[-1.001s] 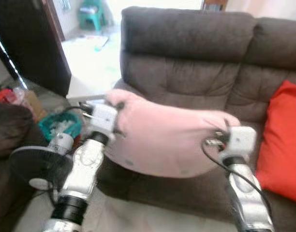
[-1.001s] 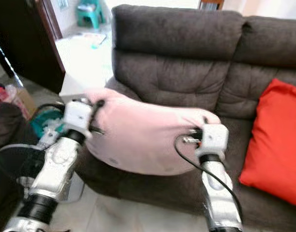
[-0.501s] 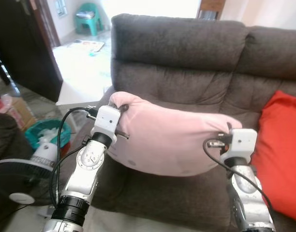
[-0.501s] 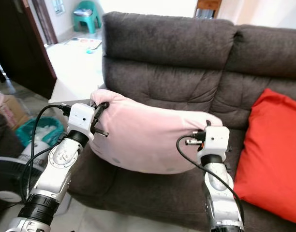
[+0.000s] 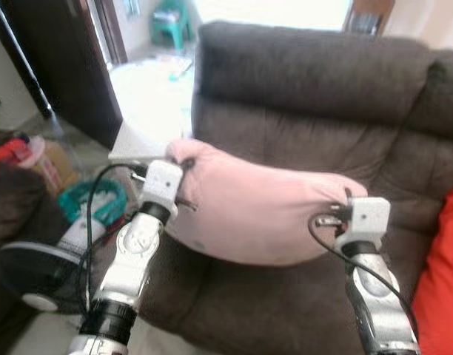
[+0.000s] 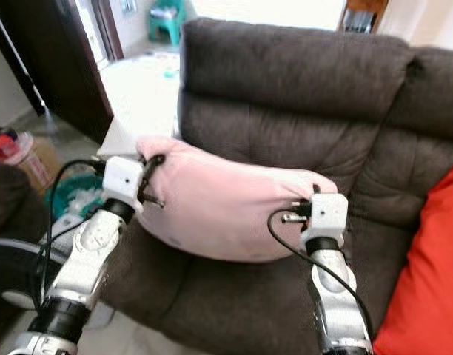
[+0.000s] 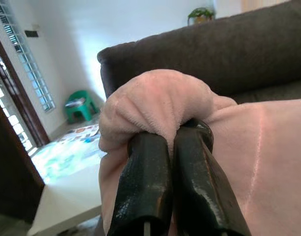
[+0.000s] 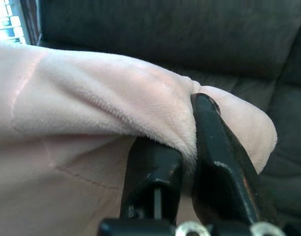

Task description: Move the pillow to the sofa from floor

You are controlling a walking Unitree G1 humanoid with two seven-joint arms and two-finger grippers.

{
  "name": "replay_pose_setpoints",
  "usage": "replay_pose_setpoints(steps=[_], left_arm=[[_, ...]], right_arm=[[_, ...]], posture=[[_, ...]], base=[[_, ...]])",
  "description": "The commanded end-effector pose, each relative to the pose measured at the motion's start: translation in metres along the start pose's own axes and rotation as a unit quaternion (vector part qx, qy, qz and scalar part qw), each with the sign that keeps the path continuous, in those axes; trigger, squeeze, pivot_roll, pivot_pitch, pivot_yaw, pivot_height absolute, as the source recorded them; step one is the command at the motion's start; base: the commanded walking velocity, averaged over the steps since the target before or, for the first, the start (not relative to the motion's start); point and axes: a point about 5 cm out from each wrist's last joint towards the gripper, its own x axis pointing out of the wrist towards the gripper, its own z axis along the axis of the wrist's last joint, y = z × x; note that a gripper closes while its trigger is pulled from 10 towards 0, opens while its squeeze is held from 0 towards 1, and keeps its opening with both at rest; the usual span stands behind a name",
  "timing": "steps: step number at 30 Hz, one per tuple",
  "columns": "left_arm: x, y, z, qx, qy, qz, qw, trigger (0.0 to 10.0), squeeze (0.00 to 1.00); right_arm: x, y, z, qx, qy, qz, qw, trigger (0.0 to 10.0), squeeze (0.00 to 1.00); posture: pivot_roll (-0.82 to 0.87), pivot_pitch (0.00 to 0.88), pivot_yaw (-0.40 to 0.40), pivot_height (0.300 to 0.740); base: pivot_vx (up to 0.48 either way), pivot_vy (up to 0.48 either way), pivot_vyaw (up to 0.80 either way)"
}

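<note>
Above the front of the dark brown sofa [image 6: 286, 89], a pale pink pillow [image 6: 219, 203] hangs in the air, stretched between the robot's two silver arms and clear of the seat cushion below it. The pillow's long axis runs side to side, roughly parallel to the sofa's backrest, so that each end meets one gripper. The left gripper [image 7: 165, 147] has its jaws closed tight on a bunched fold of plush at the pillow's left end, the two black fingers nearly touching with fabric puffed up over their tips. The right gripper [image 8: 187, 142] has its jaws pinched on the edge at the pillow's right end, a ridge of fabric squeezed between them. From the head views, both wrists sit at about the same height, with the pillow sagging a little in the middle between them. The pillow lies between the two sets of jaws, in front of the backrest, and the seat is directly beneath and slightly beyond it. Neither arm looks clearly nearer to the sofa than the other. A red cushion [image 6: 434, 274] rests on the seat at the far right, well apart from the pink pillow. To me, the coming move looks like a lowering onto the seat, then a release at both ends.
</note>
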Motion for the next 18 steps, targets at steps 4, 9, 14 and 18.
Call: replay_pose_setpoints(steps=[4,9,14,18], left_arm=[[0.002,0.017,0.011,0.007,-0.027,0.031,0.999,10.0,0.0],[0.004,0.012,0.011,-0.001,-0.027,0.013,1.0,10.0,0.0],[0.004,-0.005,0.004,-0.038,0.016,-0.049,0.998,10.0,0.0],[0.005,-0.018,0.004,-0.042,0.029,-0.111,0.992,10.0,0.0]], right_arm=[[0.005,-0.001,0.014,0.011,-0.033,-0.007,0.999,10.0,0.0],[0.006,-0.001,0.014,0.008,-0.029,-0.006,1.0,10.0,0.0],[0.013,0.0,0.008,-0.02,0.009,0.008,1.0,10.0,0.0],[0.024,0.002,0.007,-0.059,0.017,0.03,0.998,10.0,0.0]], posture=[[0.06,0.02,-0.044,0.74],[0.06,0.017,-0.044,0.74],[0.07,0.001,-0.046,0.74],[0.07,0.0,-0.049,0.74]], base=[[0.302,0.0,0.0],[0.0,0.0,0.0],[0.0,0.0,0.0],[0.0,0.0,0.0]])
